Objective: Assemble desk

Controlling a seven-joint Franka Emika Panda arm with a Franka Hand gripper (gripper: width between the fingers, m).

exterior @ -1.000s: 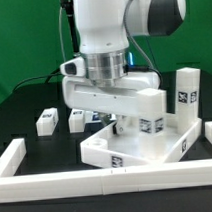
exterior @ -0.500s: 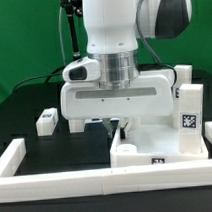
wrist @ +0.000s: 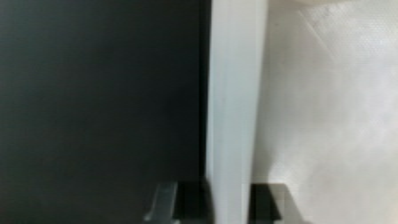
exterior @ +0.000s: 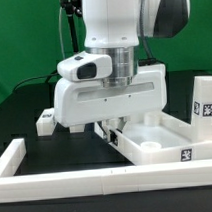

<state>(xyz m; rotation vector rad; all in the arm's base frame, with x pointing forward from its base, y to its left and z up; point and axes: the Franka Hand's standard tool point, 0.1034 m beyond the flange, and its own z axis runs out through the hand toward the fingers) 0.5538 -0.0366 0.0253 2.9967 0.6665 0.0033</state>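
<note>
The white desk top (exterior: 164, 140) lies rim up on the black table, toward the exterior view's right. One tagged leg (exterior: 204, 108) stands upright in its near right corner. My gripper (exterior: 113, 131) comes straight down onto the top's near left rim and is shut on it. In the wrist view, the rim (wrist: 235, 90) runs as a pale strip between my two dark fingers (wrist: 175, 203), with the gripper (wrist: 222, 203) pinching it. The top's inner floor (wrist: 329, 110) shows on one side and the black table on the other. A loose leg (exterior: 47, 119) lies at the exterior view's left.
A long white fence bar (exterior: 97, 182) runs along the front, with its short arm (exterior: 12, 156) at the exterior view's left. The desk top's front edge sits close to that bar. My arm's body hides the table behind it.
The desk top has swung round and slid toward the exterior view's right with my gripper on its rim. The upright leg has moved to the frame's right edge. My wrist has turned.
</note>
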